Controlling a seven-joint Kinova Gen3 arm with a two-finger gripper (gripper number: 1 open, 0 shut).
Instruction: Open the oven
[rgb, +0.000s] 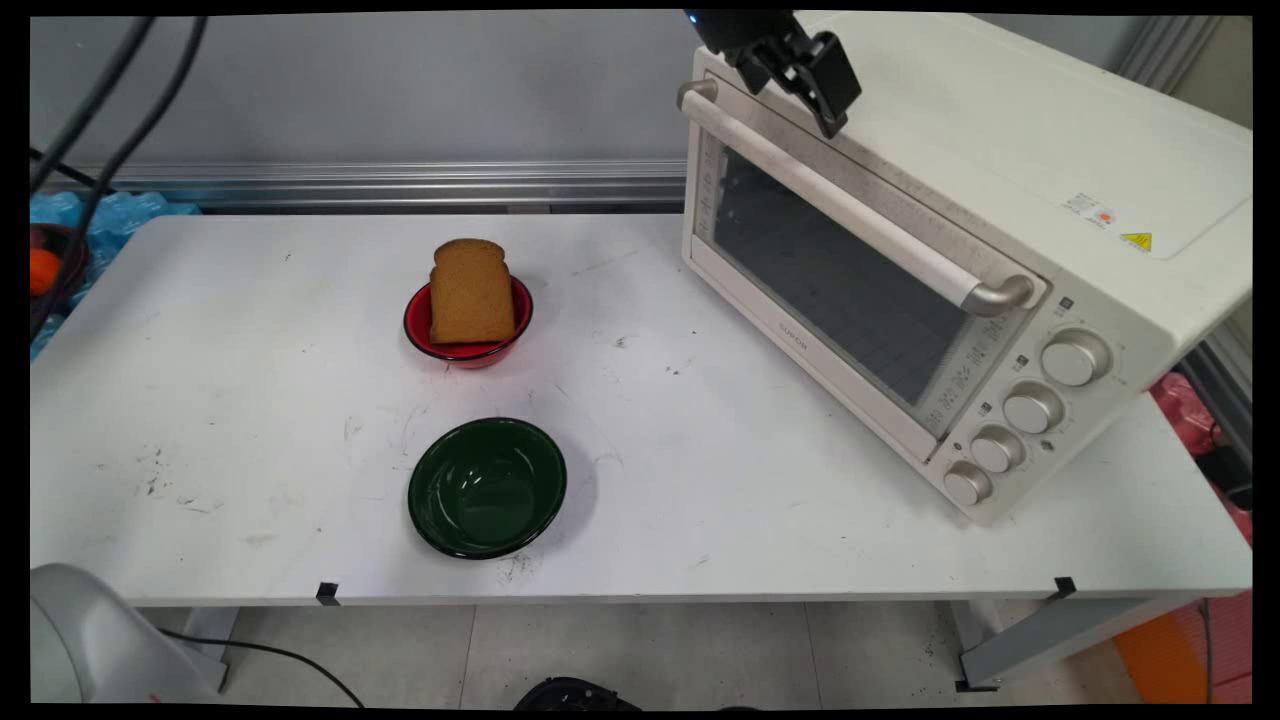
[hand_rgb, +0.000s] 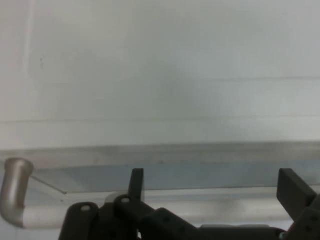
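Nearest the camera, a green bowl (rgb: 487, 487) is seen empty; behind it, bread (rgb: 471, 292) stands in a red bowl (rgb: 468, 325). Gripper (rgb: 822, 95) – fingers spread apart – is poised just above the oven (rgb: 1000, 230) door handle (rgb: 850, 205), whose long axis runs crosswise between the fingers

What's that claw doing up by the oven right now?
Gripper open, jaws spread, just above oven door handle. Holding nothing. Oven door shut. Bread in red bowl; green bowl empty.

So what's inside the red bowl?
A brown slice of bread stands in the red bowl, leaning on its rim. Anything beneath the slice is hidden.
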